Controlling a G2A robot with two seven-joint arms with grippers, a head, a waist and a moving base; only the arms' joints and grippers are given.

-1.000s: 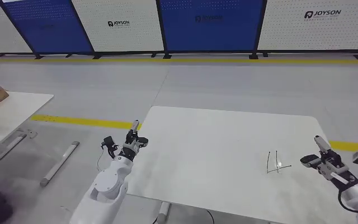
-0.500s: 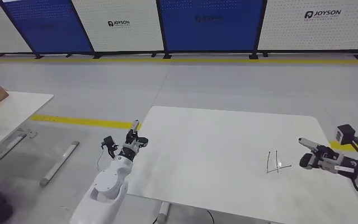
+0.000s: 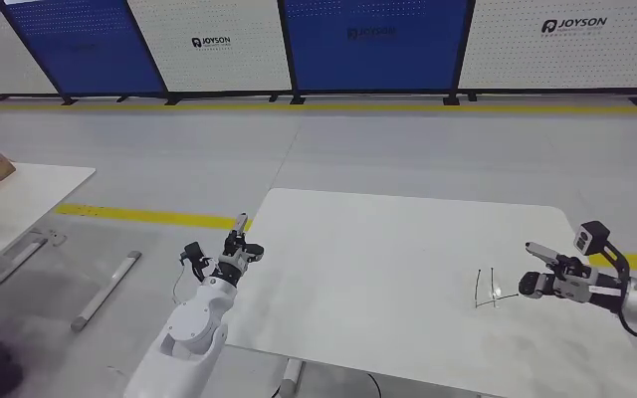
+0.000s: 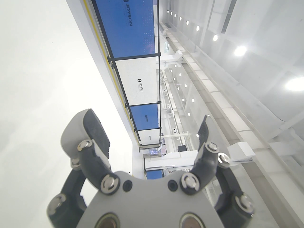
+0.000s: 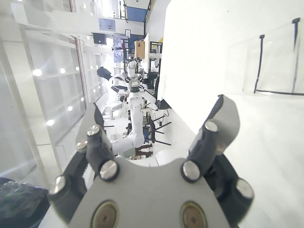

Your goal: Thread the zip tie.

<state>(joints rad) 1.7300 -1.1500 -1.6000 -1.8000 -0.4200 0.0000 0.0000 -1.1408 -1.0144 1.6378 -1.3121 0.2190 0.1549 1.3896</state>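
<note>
The right pincer [image 3: 529,268] is spread wide w/ nothing in it, by the right edge of the counter [image 3: 378,269], tips pointed nearly level, high above the counter, w/ the zip tie [image 5: 260,58] below and off to the side. I think the job now is to pick the tie up. It is thin and lies flat, so the pincer should go right down to the top, one tip on each side of the strip, and pinch slow, or it may slide or flip away. Best to grab near the tail end, so the little head is free for threading. Take just one strip, not the one next to it. The tie is black and skinny, w/ a small blocky head at the end away from the robot. A 2nd strip [image 5: 294,55] lies side by side w/ it, and a 3rd black line [image 5: 273,92] runs across their near ends; can't tell if they touch. A clear thing [image 5: 276,62] seems to lie around them, can't tell what. The left pincer [image 3: 242,237] is spread too and empty, way off at the counter's left edge, so it has far to go to help.
</note>
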